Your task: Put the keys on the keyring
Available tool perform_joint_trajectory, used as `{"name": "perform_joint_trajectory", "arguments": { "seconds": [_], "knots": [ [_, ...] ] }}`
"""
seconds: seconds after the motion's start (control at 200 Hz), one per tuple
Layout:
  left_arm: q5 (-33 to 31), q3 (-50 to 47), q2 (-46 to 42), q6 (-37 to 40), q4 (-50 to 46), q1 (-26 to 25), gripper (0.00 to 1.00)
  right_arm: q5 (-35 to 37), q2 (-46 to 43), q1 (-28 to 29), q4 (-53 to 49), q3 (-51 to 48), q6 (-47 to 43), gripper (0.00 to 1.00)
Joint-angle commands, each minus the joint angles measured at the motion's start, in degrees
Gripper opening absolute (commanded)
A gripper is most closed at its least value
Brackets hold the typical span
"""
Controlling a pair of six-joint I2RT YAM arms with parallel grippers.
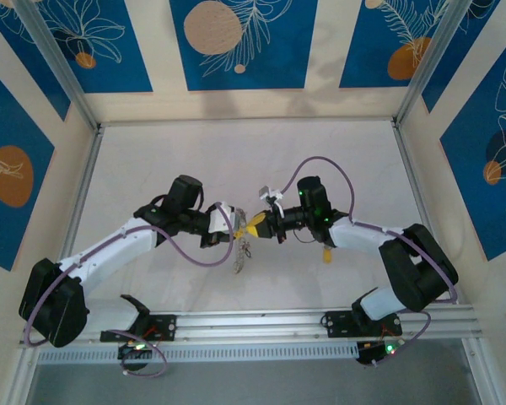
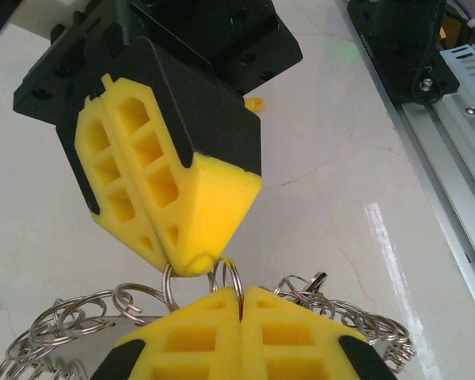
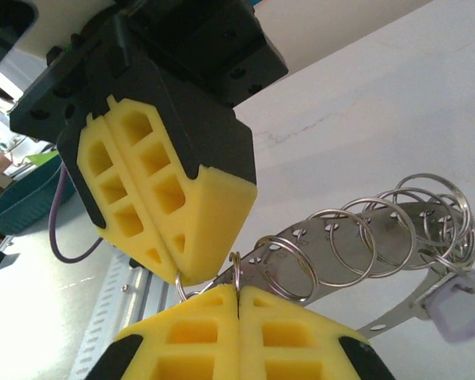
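The left arm point(image 1: 110, 245) reaches from its base toward the middle of the table point(image 1: 152, 152). The left gripper point(image 1: 239, 224) is there, raised off the surface, with its yellow fingers pressed flat together and no gap between them. In the left wrist view a thin split ring stands in the seam of those fingers point(image 2: 198, 332), so the gripper pinches one ring of the keyring point(image 1: 240, 256). The keyring is a curved metal strip strung with many split rings. In the top view it hangs just under the two fingertips. The left wrist view shows its rings fanning out to both sides behind the fingers. The right wrist view shows the strip running off to the right, with a row of rings along it and a pale lilac piece point(image 3: 459, 313) at its far end, too blurred to name. The right gripper point(image 1: 261, 226) meets the left one tip to tip. Its fingers are also closed tight, and in the right wrist view a ring sits upright in their seam, so it too grips the keyring. Further right, a yellow key point(image 1: 326, 253) lies on the table just beside the right arm point(image 1: 371, 236), apart from the keyring and from both grippers.
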Motion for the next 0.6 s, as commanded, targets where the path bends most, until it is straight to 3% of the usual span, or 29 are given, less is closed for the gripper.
{"name": "perform_joint_trajectory", "arguments": {
  "seconds": [0.0,0.37,0.53,0.595],
  "knots": [
    [1.22,1.70,0.61,3.90,-2.29,-1.38,0.00,3.85,-2.06,0.40,-1.32,2.94,-0.91,0.00],
    [-1.16,2.21,1.47,5.59,-2.22,-3.12,0.00,8.55,-1.41,1.51,-10.47,7.86,-6.07,0.03],
    [-1.61,2.49,1.87,5.94,-2.23,-3.44,0.00,7.93,0.37,1.73,-9.63,8.51,-6.43,0.10],
    [-1.80,2.53,2.00,5.94,-2.09,-3.49,0.00,8.31,0.87,1.78,-9.45,8.59,-6.48,0.17]
  ]
}}
